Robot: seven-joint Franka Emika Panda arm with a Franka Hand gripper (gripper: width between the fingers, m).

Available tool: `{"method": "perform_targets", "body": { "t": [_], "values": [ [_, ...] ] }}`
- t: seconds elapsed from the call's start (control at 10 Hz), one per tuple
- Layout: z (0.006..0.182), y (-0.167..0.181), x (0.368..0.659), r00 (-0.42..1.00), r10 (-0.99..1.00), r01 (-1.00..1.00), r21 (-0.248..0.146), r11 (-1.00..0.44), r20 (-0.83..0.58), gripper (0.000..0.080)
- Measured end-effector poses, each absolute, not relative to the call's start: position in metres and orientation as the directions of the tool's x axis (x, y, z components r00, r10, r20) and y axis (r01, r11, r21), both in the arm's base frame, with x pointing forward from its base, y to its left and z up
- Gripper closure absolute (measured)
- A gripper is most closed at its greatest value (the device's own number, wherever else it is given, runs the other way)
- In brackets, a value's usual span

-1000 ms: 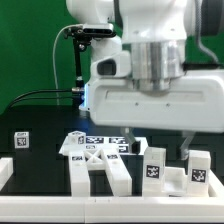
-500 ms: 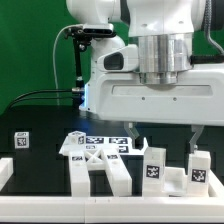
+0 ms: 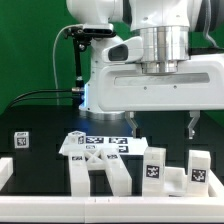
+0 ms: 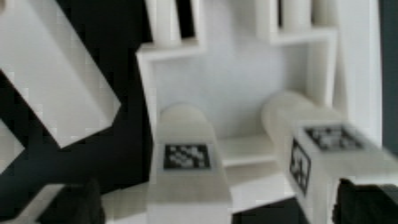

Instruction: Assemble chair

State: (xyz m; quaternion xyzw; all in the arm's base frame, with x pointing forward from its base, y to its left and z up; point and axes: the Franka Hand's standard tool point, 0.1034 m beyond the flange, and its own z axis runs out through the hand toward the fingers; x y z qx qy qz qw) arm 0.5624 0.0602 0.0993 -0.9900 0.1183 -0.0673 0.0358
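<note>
The big white arm fills the upper frame, hanging over the black table. Below it the chair lies in loose white pieces: a tagged cluster at centre, and two upright blocks toward the exterior view's right. The gripper hovers above those blocks, jaws spread wide, nothing between them. The wrist view shows a slatted panel with two tagged legs, blurred and possibly joined to it. One small tagged block sits well apart on the exterior view's left.
</note>
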Motion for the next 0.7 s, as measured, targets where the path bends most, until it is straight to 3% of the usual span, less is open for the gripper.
{"method": "perform_targets", "body": {
  "t": [0.4,0.6,0.7],
  "values": [
    [0.094,0.056,0.558,0.969,-0.171,-0.160,-0.071,-0.985,0.178,0.0151],
    [0.079,0.057,0.551,0.956,-0.167,-0.157,-0.059,-0.986,0.240,0.0151],
    [0.076,0.059,0.553,0.921,-0.159,-0.149,-0.055,-0.987,0.355,0.0151]
  ]
}}
